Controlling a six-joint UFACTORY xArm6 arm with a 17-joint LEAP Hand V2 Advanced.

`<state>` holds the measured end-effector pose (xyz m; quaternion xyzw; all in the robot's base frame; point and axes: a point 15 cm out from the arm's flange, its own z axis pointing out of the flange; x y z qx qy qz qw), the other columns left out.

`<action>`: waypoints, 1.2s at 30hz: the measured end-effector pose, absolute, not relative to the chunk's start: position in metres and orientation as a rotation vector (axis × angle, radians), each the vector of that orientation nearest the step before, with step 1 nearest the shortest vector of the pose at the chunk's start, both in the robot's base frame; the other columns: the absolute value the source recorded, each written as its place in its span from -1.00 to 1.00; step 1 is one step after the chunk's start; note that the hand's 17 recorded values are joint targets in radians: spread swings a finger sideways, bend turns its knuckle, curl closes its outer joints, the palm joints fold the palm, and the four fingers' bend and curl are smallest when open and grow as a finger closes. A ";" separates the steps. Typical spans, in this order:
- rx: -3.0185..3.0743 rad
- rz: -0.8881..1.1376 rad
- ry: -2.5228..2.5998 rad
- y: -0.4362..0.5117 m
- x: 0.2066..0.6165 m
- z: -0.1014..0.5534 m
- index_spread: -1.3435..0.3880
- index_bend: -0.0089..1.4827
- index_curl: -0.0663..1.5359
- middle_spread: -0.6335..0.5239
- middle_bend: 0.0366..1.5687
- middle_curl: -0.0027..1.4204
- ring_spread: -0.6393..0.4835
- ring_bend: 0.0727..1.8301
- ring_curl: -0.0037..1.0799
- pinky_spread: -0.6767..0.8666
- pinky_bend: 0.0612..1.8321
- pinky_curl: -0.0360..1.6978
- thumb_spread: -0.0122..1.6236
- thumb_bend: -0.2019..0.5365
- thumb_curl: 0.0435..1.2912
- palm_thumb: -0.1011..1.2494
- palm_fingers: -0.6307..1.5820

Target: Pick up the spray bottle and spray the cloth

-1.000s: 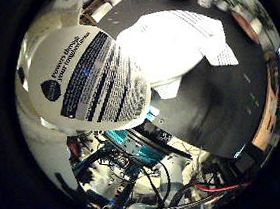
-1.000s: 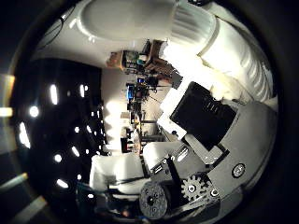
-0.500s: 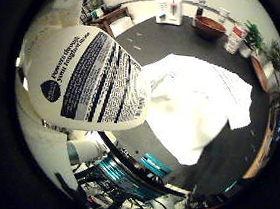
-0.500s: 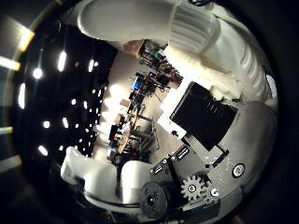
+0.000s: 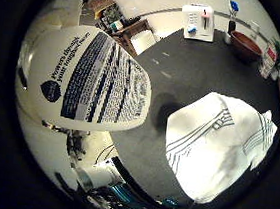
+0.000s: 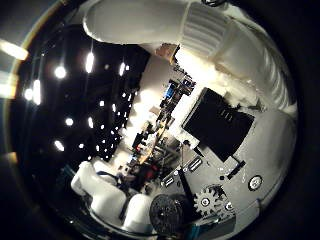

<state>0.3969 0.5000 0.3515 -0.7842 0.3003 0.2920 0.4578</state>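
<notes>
Hand (image 6: 210,150) clenched round smooth white spray bottle (image 5: 87,79); crumpled striped cloth (image 5: 216,142) on dark table (image 5: 184,69)

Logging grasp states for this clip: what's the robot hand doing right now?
Robot hand: shut on the spray bottle, which fills much of the little-finger-side view, lifted above the dark table beside the cloth.

You're in a lab or workshop: a dark table (image 5: 193,75) carries a white device (image 5: 198,21) and a brown bowl (image 5: 245,45), rows of ceiling spotlights (image 6: 90,62) hang overhead, and cluttered equipment benches (image 6: 155,140) stand beyond the fingers (image 6: 107,192).
</notes>
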 end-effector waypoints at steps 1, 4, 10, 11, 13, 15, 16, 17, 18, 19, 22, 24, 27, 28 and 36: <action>-1.922 0.726 0.749 0.500 0.405 0.348 0.24 0.54 -0.12 -0.23 0.67 -0.07 -0.21 0.56 0.06 -0.52 0.38 -0.22 -0.38 -0.50 0.65 0.73 0.68; -1.896 0.745 0.775 0.498 0.427 0.330 0.24 0.54 -0.12 -0.23 0.67 -0.07 -0.21 0.56 0.06 -0.52 0.38 -0.22 -0.38 -0.50 0.64 0.73 0.68; -1.901 0.789 0.812 0.504 0.438 0.281 0.25 0.55 -0.12 -0.23 0.67 -0.07 -0.22 0.55 0.06 -0.53 0.38 -0.22 -0.35 -0.49 0.64 0.73 0.68; -1.905 0.795 0.817 0.505 0.437 0.275 0.25 0.55 -0.12 -0.23 0.67 -0.07 -0.22 0.55 0.06 -0.53 0.38 -0.22 -0.34 -0.50 0.64 0.72 0.68; -1.911 0.805 0.818 0.507 0.435 0.268 0.25 0.56 -0.12 -0.24 0.68 -0.07 -0.21 0.55 0.06 -0.54 0.37 -0.22 -0.29 -0.49 0.64 0.70 0.69; -1.921 0.813 0.816 0.510 0.432 0.260 0.25 0.56 -0.12 -0.23 0.67 -0.07 -0.21 0.55 0.06 -0.54 0.37 -0.22 -0.24 -0.49 0.63 0.69 0.69; -1.925 0.814 0.812 0.511 0.431 0.257 0.25 0.56 -0.12 -0.22 0.68 -0.07 -0.21 0.54 0.06 -0.54 0.37 -0.23 -0.22 -0.49 0.63 0.68 0.69; -1.926 0.812 0.807 0.513 0.431 0.257 0.25 0.56 -0.12 -0.22 0.68 -0.07 -0.21 0.54 0.06 -0.54 0.37 -0.23 -0.20 -0.51 0.62 0.66 0.69; -1.925 0.811 0.802 0.514 0.432 0.258 0.24 0.55 -0.12 -0.22 0.68 -0.07 -0.22 0.54 0.05 -0.54 0.36 -0.23 -0.18 -0.59 0.59 0.55 0.68; -1.925 0.811 0.800 0.516 0.432 0.258 0.23 0.51 -0.12 -0.22 0.67 -0.07 -0.22 0.54 0.05 -0.55 0.37 -0.23 -0.16 -0.60 0.54 0.48 0.67; -1.925 0.802 0.789 0.516 0.432 0.265 0.17 0.16 -0.19 -0.23 0.63 -0.10 -0.24 0.54 0.01 -0.64 0.33 -0.28 -0.10 -0.63 0.37 0.27 0.57; -1.930 0.798 0.782 0.516 0.431 0.268 0.08 -0.18 -0.24 -0.27 0.51 -0.15 -0.28 0.44 -0.06 -0.77 0.24 -0.34 -0.06 -0.59 0.24 0.20 0.42; -1.939 0.801 0.765 0.515 0.429 0.272 0.00 -0.17 -0.24 -0.29 0.06 -0.30 -0.14 0.15 -0.21 -0.53 0.22 -0.33 0.15 -0.60 0.00 -0.02 -0.04; -1.942 0.805 0.760 0.514 0.428 0.273 0.01 -0.17 -0.25 -0.26 -0.02 -0.34 -0.02 0.07 -0.26 -0.39 0.22 -0.33 0.18 -0.59 -0.05 -0.06 -0.15; -1.973 0.821 0.726 0.505 0.428 0.273 0.21 -0.37 -0.39 0.11 -0.45 -0.52 0.59 -0.37 -0.60 0.55 0.01 -0.53 0.20 -0.56 -0.36 -0.32 -0.41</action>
